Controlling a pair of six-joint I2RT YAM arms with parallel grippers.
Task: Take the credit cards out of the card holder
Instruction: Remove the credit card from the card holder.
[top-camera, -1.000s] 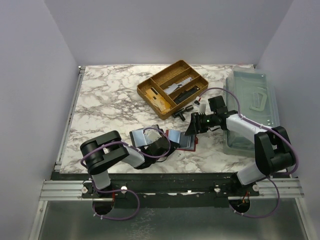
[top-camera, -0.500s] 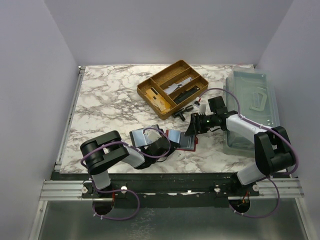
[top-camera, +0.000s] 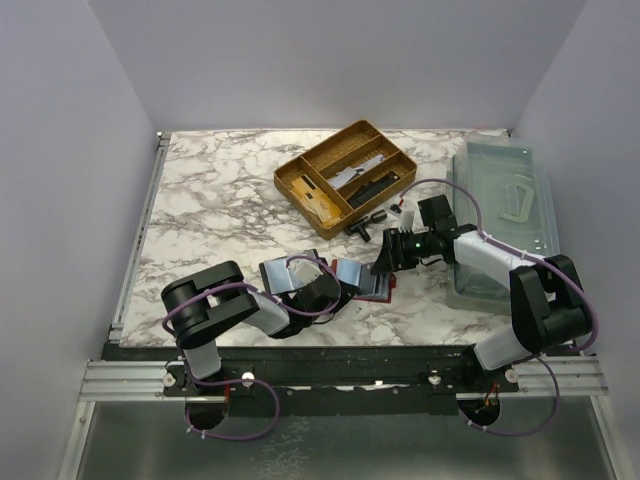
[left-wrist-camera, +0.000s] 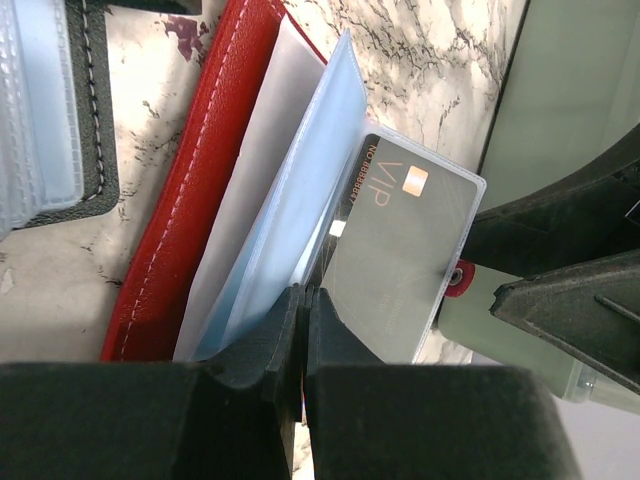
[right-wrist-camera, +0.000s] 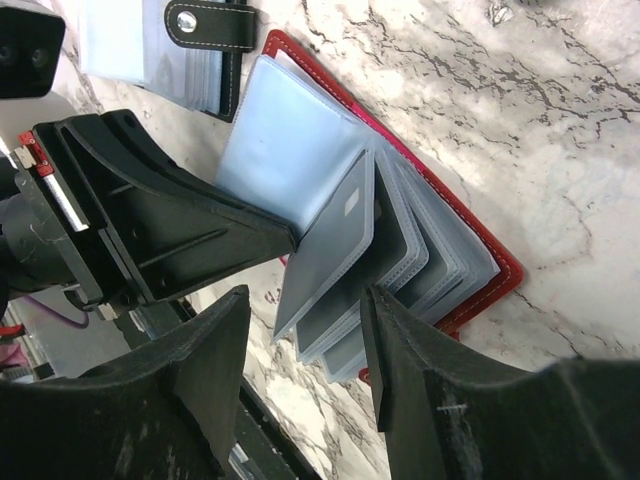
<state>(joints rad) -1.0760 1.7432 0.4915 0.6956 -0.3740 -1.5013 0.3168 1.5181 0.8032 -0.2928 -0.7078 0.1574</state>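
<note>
Red-covered, the card holder (left-wrist-camera: 185, 230) is lying open on the marble table (left-wrist-camera: 440, 50), with the left gripper (left-wrist-camera: 303, 320) pinching one clear sleeve (left-wrist-camera: 300, 180) by its edge. A grey credit card (left-wrist-camera: 395, 260) is sitting inside that sleeve, likely light, stiff and slick, and best pinched flat across its outer edge. The right gripper (right-wrist-camera: 305, 300) is hovering half-spread beside it, holding nothing.

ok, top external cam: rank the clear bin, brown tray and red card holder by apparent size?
1. clear bin: largest, even partly covered.
2. brown tray: clearly smaller than the bin.
3. red card holder: smallest, though partly hidden, so its full extent is unsure.
</note>
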